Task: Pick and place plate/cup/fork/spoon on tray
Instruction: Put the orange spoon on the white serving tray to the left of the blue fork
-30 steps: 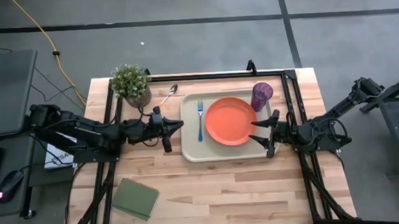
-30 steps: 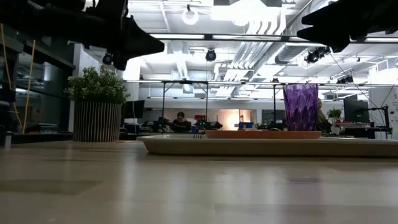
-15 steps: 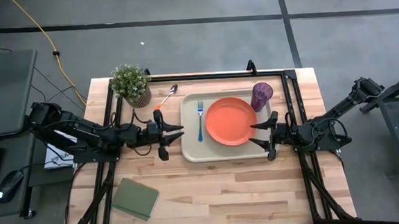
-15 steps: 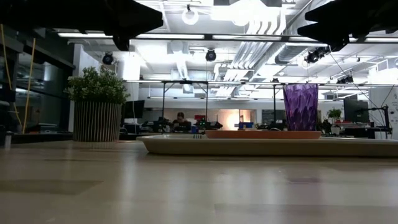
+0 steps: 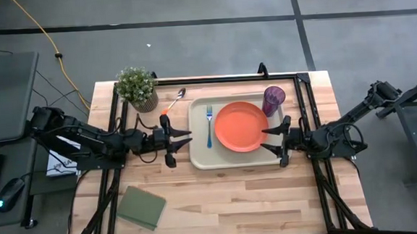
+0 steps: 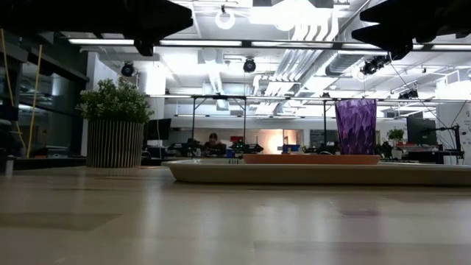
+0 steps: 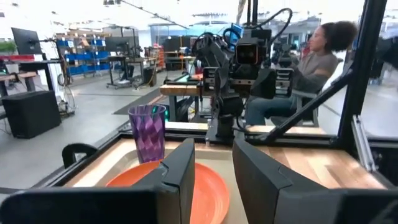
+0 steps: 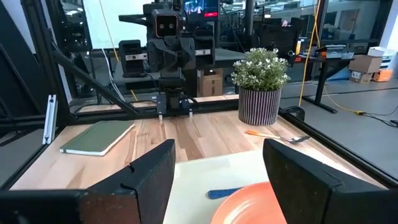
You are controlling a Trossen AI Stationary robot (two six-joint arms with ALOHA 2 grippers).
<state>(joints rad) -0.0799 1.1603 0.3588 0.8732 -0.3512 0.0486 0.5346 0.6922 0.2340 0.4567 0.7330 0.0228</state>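
Wooden table lit bright, spoon lying far-left outside tray by the plant, probably light, slippery, best pinched mid-handle; left gripper parted narrowly, right gripper spread wide, both empty.

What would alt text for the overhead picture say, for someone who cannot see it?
A cream tray on a wooden table holds an orange plate, a purple cup and a blue fork, while a spoon lies on the table beside a potted plant. The left pincer and right pincer, both open, flank the tray.
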